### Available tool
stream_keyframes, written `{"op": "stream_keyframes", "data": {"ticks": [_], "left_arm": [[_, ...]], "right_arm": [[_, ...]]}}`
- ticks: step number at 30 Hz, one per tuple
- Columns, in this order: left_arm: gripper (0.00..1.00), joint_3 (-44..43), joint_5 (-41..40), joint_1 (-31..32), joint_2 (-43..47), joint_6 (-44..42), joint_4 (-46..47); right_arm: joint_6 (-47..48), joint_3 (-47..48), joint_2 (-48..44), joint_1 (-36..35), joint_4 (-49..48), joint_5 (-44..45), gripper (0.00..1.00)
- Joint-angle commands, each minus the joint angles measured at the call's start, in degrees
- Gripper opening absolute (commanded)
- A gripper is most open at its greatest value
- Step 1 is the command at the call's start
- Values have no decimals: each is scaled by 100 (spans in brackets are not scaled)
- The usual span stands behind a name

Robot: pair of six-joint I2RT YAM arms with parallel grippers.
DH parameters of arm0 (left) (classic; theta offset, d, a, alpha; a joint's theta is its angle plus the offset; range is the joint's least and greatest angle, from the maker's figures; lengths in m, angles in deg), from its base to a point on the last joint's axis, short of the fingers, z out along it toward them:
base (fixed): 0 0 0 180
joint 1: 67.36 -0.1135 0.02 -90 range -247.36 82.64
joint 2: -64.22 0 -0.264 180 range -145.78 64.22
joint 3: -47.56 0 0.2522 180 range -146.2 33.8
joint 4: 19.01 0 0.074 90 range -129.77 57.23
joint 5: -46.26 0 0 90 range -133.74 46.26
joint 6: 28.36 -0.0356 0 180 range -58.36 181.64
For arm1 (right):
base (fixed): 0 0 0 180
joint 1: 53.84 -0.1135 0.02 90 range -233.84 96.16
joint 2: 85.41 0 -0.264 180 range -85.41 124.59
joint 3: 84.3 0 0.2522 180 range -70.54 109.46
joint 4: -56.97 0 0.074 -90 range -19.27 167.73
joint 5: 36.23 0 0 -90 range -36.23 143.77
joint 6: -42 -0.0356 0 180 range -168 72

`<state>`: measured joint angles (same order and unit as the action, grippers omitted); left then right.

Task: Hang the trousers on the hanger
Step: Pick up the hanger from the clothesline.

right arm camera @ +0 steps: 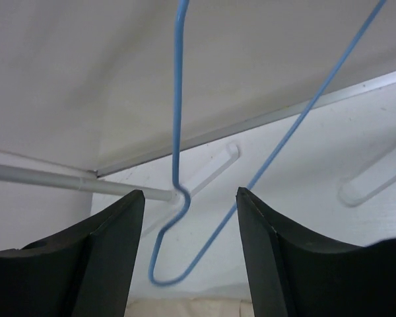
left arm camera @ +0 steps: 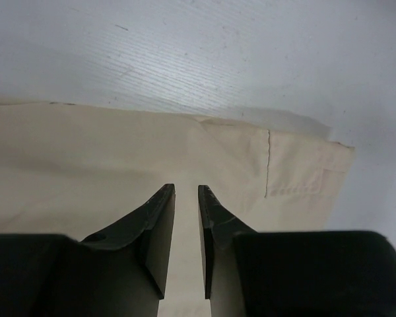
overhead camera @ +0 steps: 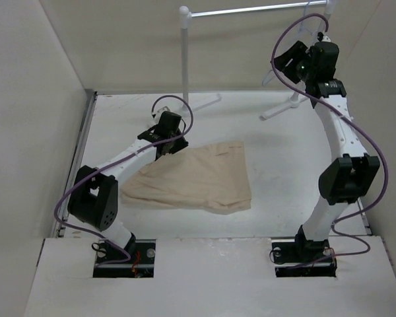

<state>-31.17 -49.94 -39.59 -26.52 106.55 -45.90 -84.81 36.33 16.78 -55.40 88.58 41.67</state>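
The white desk stretches beneath and ahead of the left gripper. A white-poled garment rack stands well beyond that gripper; its metal rail runs above and beyond the right gripper, its white feet rest on the desk below it, and a pale wall rises off to the left gripper's left

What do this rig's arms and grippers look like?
The left arm and right arm have white links, chunky black joint housings and black bases. A purple cable loops along each arm. The left gripper and right gripper each have two black wedge-shaped fingers that taper to the tips. Small pale markings show on the black housings near the grippers.
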Motion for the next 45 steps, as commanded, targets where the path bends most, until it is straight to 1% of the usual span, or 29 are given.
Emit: {"op": "stream_keyframes", "data": {"ticks": [1, 2, 3, 5, 6, 7, 9, 12, 16, 19, 21, 24, 27, 30, 33, 36, 40, 42, 44, 45], "left_arm": [[19, -226, 224, 13, -66, -122, 47], [20, -244, 250, 13, -93, -131, 47], [20, -270, 259, 13, -119, -131, 38], [21, -349, 259, -4, -137, -149, 29], [21, -402, 259, -22, -146, -175, 12], [22, -446, 259, -30, -155, -192, 3], [24, -630, 259, -57, -172, -228, -32], [28, -1025, 391, -66, -207, -263, -50], [33, -1842, 663, -4, -304, -272, -85], [36, -2588, 909, 48, -427, -289, -85], [37, -3090, 1102, 83, -532, -307, -102], [41, -3933, 1392, 215, -769, -377, -137], [48, -4768, 1656, 435, -1059, -517, -243], [55, -5358, 1858, 724, -1358, -649, -287], [59, -5728, 2017, 997, -1648, -676, -305], [59, -5974, 2149, 1278, -1903, -685, -392], [57, -6142, 2175, 1568, -2167, -764, -717], [53, -6142, 2097, 1648, -2255, -843, -919], [46, -6124, 1939, 1692, -2325, -869, -1112], [44, -6081, 1842, 1718, -2326, -887, -1165]], "right_arm": [[166, 842, 370, 99, -115, -91, 60], [149, 1010, 511, 125, -150, -152, 57], [149, 1150, 634, 134, -211, -222, 50], [140, 1362, 775, 134, -299, -406, 30], [140, 1398, 776, 134, -360, -460, 23], [140, 1424, 741, 126, -430, -547, 18], [140, 1442, 601, 126, -571, -679, 13], [175, 1547, 390, 117, -625, -811, 11], [219, 1583, 100, 134, -493, -1031, 10], [228, 1312, -155, 126, -230, -1084, 10], [254, 786, -479, 108, -168, -1032, 10], [298, -233, -1112, -23, -334, -988, 10], [298, -1104, -1666, -208, -431, -979, 10], [316, -1991, -2184, -471, -378, -970, 10], [342, -2906, -2694, -831, -326, -944, 10], [333, -3671, -3125, -1156, -273, -777, 10], [281, -4278, -3477, -1438, -229, -610, 10], [237, -4428, -3583, -1526, -220, -583, 10], [219, -4517, -3636, -1597, -194, -574, 10], [219, -4552, -3671, -1606, -168, -548, 10]]}}
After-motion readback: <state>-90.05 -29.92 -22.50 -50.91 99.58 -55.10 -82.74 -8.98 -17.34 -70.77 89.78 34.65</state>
